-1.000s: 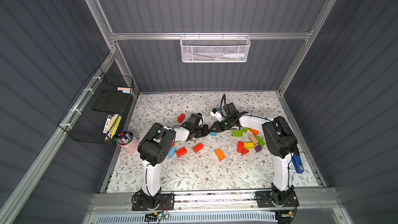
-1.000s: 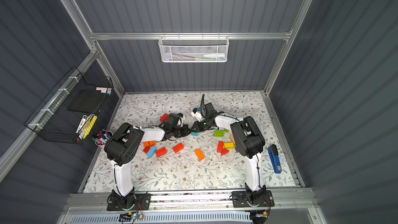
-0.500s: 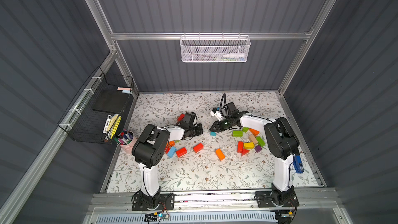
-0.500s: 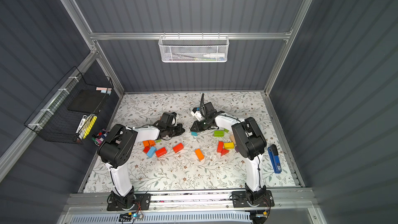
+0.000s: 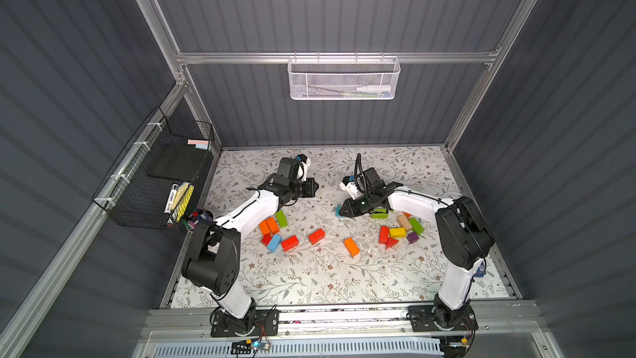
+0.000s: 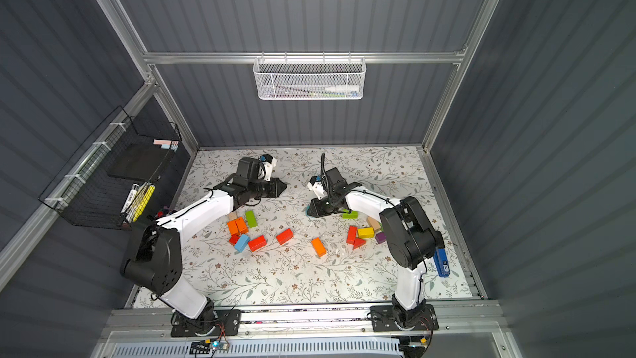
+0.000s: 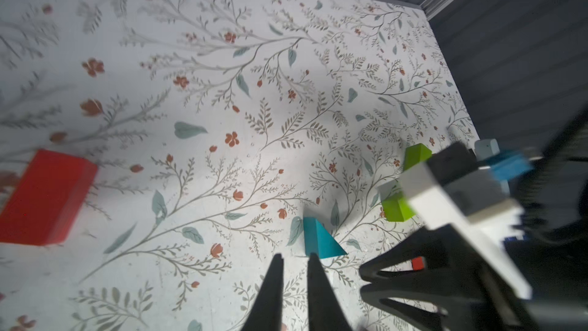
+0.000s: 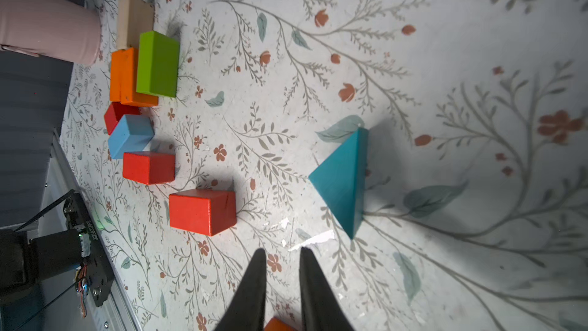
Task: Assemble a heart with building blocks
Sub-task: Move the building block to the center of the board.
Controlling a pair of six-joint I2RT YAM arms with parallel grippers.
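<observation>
Hovering near the teal wedge (image 8: 342,183), both the left gripper (image 7: 296,255) and right gripper (image 8: 283,249) (empty) stand slightly parted.

The teal wooden triangular wedge (image 8: 342,179) sat on the floral-print mat (image 5: 309,280) just ahead of my right pincer (image 8: 280,254), between it and my left pincer (image 7: 294,257). A green wooden brick (image 6: 349,215) lay behind the right pincer; a red wooden brick (image 8: 202,211) lay farther ahead, off to one side.
</observation>
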